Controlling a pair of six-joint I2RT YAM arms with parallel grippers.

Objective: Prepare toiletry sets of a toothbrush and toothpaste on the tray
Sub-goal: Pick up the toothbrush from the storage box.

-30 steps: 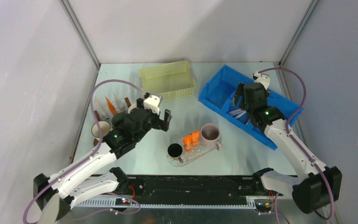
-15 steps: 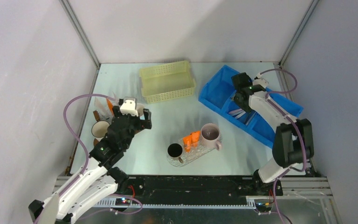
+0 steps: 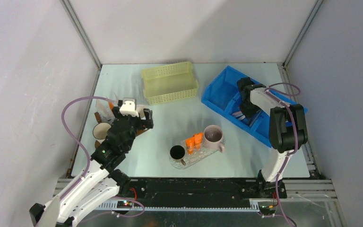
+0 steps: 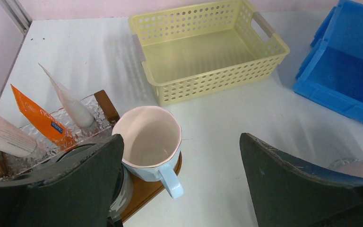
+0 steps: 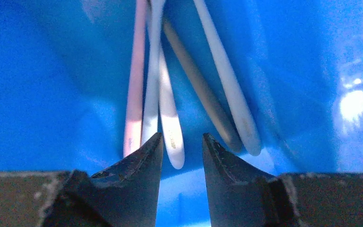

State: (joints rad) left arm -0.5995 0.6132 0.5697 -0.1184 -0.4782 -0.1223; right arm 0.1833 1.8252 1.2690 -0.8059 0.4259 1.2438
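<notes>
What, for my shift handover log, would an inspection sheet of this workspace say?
Surface: pale table, no spills seen.
Job's things: toothbrushes lying in blue bin; two orange tubes on glass tray; more tubes upright in holder.
Clutter: empty yellow basket; pink mug, black mug on tray; third mug beside holder.
Pincers: left pincer open above third mug; right pincer narrowly parted at toothbrush ends, gripping nothing.
Cables: purple cable loops off each arm.
Surroundings: grey walls, metal frame.

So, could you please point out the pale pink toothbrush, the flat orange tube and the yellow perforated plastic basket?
Pale pink toothbrush point(image 5: 135, 85): right wrist view, middle of its handle.
Flat orange tube point(image 4: 38, 113): left wrist view, its printed face.
Yellow perforated plastic basket point(image 4: 217, 81): left wrist view, its near side wall.
</notes>
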